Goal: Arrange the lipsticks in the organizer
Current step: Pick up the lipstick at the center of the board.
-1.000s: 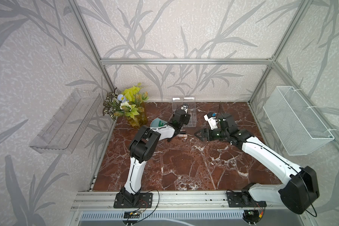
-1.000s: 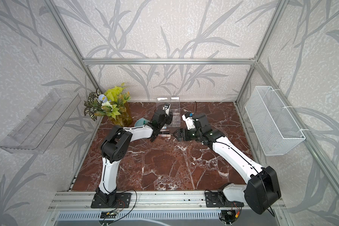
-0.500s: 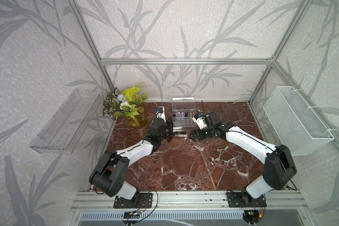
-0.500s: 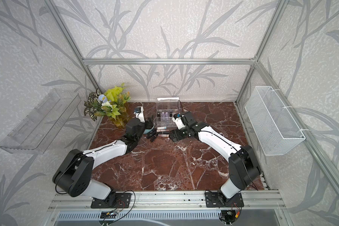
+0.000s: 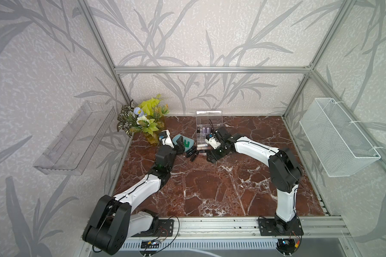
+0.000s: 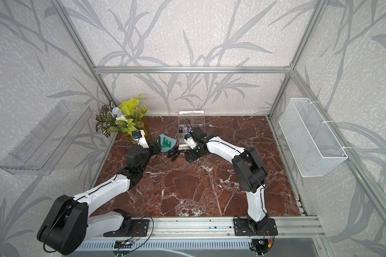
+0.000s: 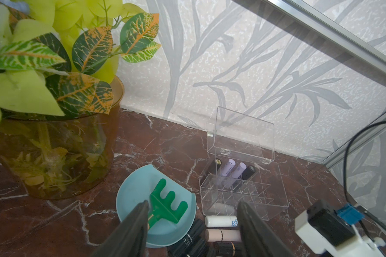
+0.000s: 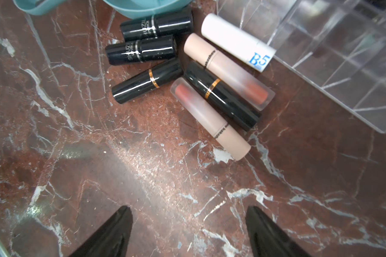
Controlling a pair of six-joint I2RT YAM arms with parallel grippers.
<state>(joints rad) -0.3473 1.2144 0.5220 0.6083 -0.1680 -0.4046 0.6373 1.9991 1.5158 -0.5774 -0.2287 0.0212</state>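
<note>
Holds left hand (image 7: 194, 202) open, empty, near black, beige, white cylindrical lipsticks (image 8: 223, 95); right hand (image 8: 188, 209) open near clear acrylic gridded organizer (image 8: 334, 73).

Polished, veined red-brown marble worktop (image 8: 143, 189). Clear glossy acrylic organizer (image 7: 254, 195). Shiny black plastic lipsticks (image 8: 147, 83), frosted matt beige tubes (image 8: 210, 120). Smooth teal plastic dish (image 7: 132, 200). White wire-mesh basket (image 5: 334, 138).

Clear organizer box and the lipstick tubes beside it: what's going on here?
Four lipstick tubes, two black and two lilac, stand in the back row of the clear acrylic grid organizer, lid open. Seven more tubes, black, beige and white, lie loose on the red-brown marble table beside it. The right gripper hovers open near that pile; the left gripper is open too. Neither holds anything.
</note>
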